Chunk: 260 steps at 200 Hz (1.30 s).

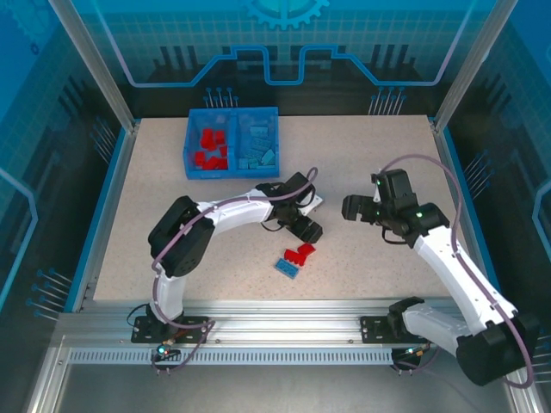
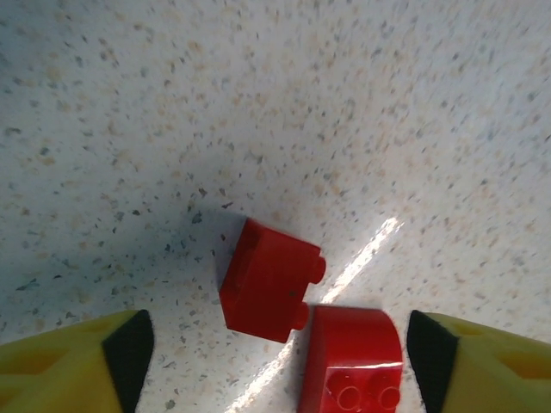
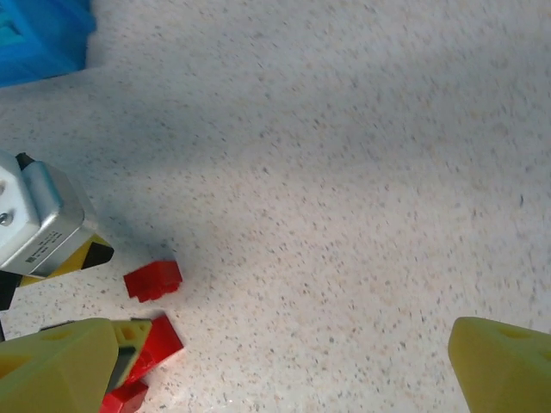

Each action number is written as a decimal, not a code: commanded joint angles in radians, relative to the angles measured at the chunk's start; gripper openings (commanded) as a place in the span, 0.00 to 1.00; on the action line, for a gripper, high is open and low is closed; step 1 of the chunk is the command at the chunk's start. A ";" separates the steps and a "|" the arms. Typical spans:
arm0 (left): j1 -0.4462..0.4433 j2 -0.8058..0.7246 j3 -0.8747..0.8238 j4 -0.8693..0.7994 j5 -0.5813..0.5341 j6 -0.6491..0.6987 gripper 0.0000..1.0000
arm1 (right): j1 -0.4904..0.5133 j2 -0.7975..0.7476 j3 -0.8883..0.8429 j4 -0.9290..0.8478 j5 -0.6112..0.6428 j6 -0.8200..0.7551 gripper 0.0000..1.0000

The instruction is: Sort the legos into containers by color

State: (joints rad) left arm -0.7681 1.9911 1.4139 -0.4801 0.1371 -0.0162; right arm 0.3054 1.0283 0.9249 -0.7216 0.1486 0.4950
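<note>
Speckled pale table [image 1: 370, 163]; blue glass walls [image 1: 284, 43]; left tool [image 1: 307, 231] apart; right tool [image 1: 349, 209] apart.

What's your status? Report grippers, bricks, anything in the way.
Left gripper open over two loose red bricks, none gripped. Right gripper open, empty. One blue brick loose beside them; bin holds reds left, blues right. Nothing in the way.

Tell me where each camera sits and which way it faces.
Top external: above and behind the arm bases, looking down on the table, blue bin, left hand and right hand.
Left wrist: on the left arm, looking down at two red bricks, left fingers in the bottom corners.
Right wrist: on the right arm, looking across the table at the left hand, right fingers in the bottom corners.
Shared: both wrist views show the red bricks.
</note>
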 commanded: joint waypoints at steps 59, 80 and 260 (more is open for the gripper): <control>-0.019 0.126 0.110 -0.006 -0.004 0.129 0.45 | -0.013 -0.051 -0.158 0.008 -0.065 0.121 1.00; -0.019 0.135 0.109 -0.008 -0.023 0.121 0.36 | -0.014 -0.035 -0.154 -0.001 -0.120 0.082 1.00; 0.434 -0.237 0.204 0.008 -0.488 -0.109 0.04 | 0.067 0.155 0.060 0.228 -0.360 0.144 0.96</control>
State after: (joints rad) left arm -0.4358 1.7065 1.5459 -0.3779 -0.1822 -0.1017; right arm 0.3447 1.1465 0.9546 -0.5224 -0.2134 0.6132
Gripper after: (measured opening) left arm 0.272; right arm 0.960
